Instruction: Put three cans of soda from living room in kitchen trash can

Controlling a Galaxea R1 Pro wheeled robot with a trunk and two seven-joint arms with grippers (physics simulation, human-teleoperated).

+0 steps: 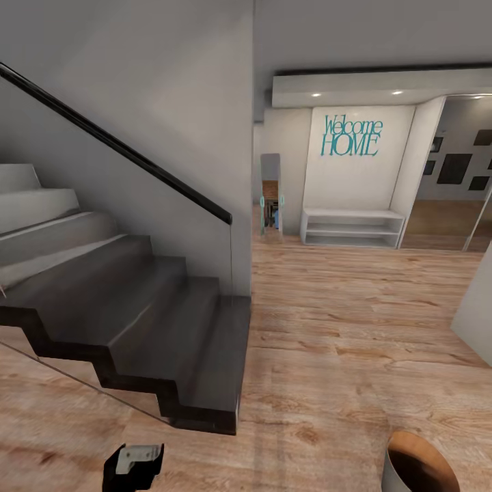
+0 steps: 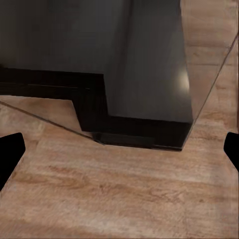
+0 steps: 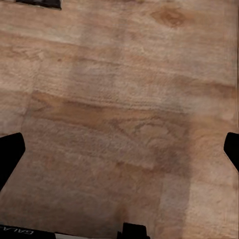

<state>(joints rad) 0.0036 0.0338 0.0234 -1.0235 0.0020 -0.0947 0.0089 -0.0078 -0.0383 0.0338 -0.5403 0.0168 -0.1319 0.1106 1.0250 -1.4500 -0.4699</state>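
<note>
- We face a hallway: a dark staircase with a black handrail and a glass side panel climbs on our left, over a light wood plank floor.
- Ahead stands a white wall with teal "Welcome HOME" lettering above a low white shelf bench, and a narrow standing mirror just to its left.
- The tash can sits at the lower right corner of the head view — grey outside, copper-brown inside, cut by the frame edge; we cannot tell what bears it.
- The left gripper is spread wide, its dark fingertips at opposite edges of the wrist view, nothing between them; beyond lies the staircase's bottom step.
- A dark part of the left arm shows low in the head view.
- The right gripper is likewise wide apart and empty — bare planks beyond it.
</note>
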